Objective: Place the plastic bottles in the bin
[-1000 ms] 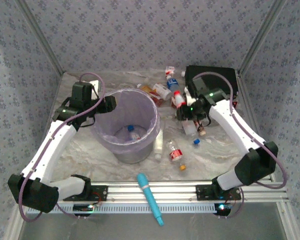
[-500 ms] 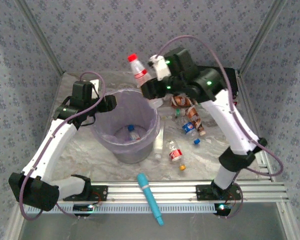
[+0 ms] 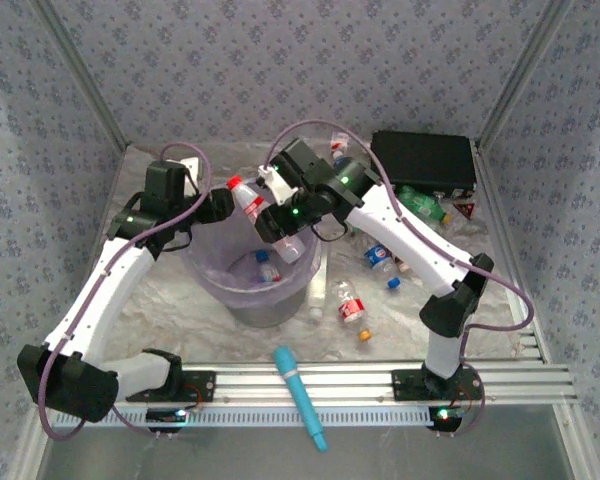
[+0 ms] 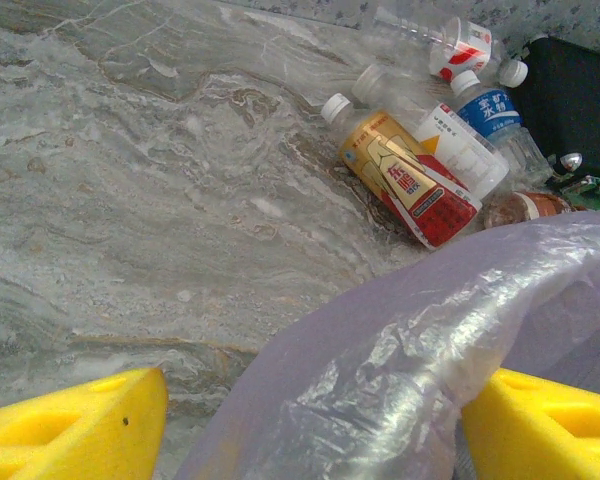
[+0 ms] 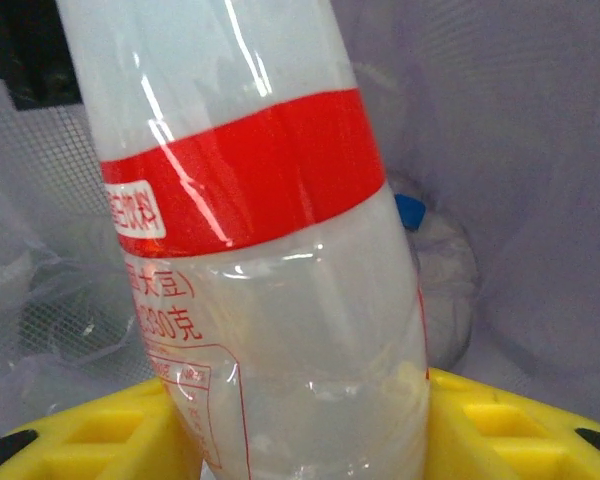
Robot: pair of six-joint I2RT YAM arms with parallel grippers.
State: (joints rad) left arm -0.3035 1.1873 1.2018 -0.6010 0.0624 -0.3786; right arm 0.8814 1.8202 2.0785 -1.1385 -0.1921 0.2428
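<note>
A two-armed robot works at a marbled table. The right gripper (image 3: 278, 222) is pinched onto a red-capped bottle (image 3: 250, 202) and holds it over the open mouth of the bin (image 3: 265, 305). The bottle is tilted, with its cap up and to the left and its base pointing down into the bucket.

In the right wrist view, yellow fingers (image 5: 90, 440) press on both sides of the lower body, below a red label band. A blue-capped bottle (image 5: 410, 210) lies at the bottom of the bin.

The left gripper (image 3: 218, 205) is at the bin's far-left rim. Its jaws are spread wide, with the lilac film of the rim between them.

More loose bottles (image 3: 352, 306) lie on the table to the right of the bin and behind it.

The held bottle looks empty, so it is probably very light. Its thin, clear wall would likely dent under a hard squeeze, and its glossy surface looks slippery. The labelled belly seems the safest place to grip, since the label should add some friction. The shoulder below the cap is probably stiffer. A drop from here should not damage it.
</note>
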